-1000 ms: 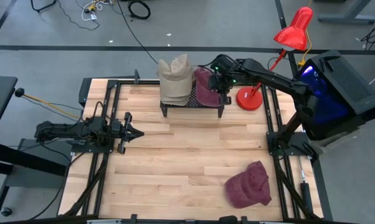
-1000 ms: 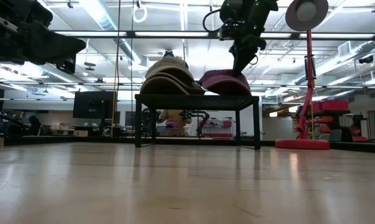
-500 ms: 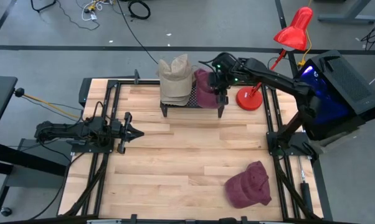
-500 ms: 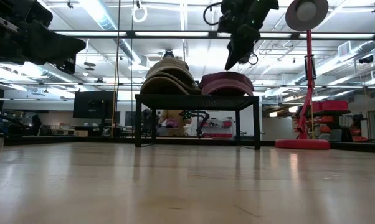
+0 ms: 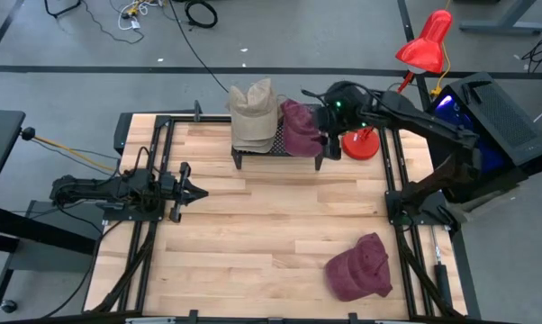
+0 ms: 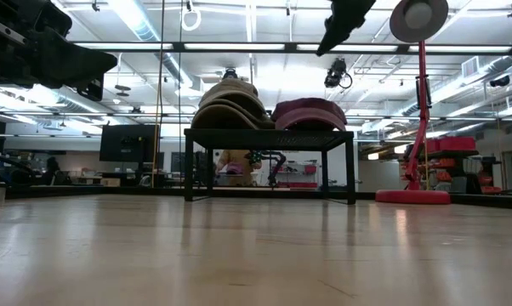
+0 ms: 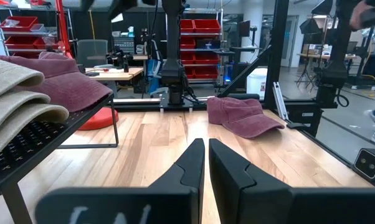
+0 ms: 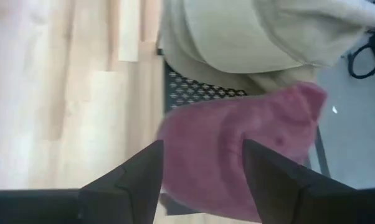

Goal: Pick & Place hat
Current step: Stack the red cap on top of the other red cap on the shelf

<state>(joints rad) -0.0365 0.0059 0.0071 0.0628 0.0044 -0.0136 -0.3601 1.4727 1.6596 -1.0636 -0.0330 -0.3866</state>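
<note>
A maroon hat (image 5: 296,128) (image 6: 307,112) (image 8: 237,155) lies crown up on the right half of a black mesh rack (image 5: 280,154) (image 6: 269,136) at the table's far edge. It sits beside a stack of beige hats (image 5: 253,115) (image 6: 226,104) (image 8: 262,37). My right gripper (image 5: 323,130) (image 8: 203,180) hangs open above the maroon hat, clear of it, slanting down. A second maroon hat (image 5: 359,267) (image 7: 240,115) rests on the table near the right front corner. My left gripper (image 5: 188,191) (image 7: 206,162) waits shut and level at the table's left side.
A red desk lamp stands with its base (image 5: 361,144) (image 6: 413,196) just right of the rack and its stem (image 6: 423,110) rising beside my right arm. Bare wooden tabletop (image 5: 271,225) lies between the rack and the front edge.
My right gripper has opened and let go of the maroon hat on the rack. It has then risen and drawn back toward the table's right edge. The hat stays lying on the rack beside the beige stack.
</note>
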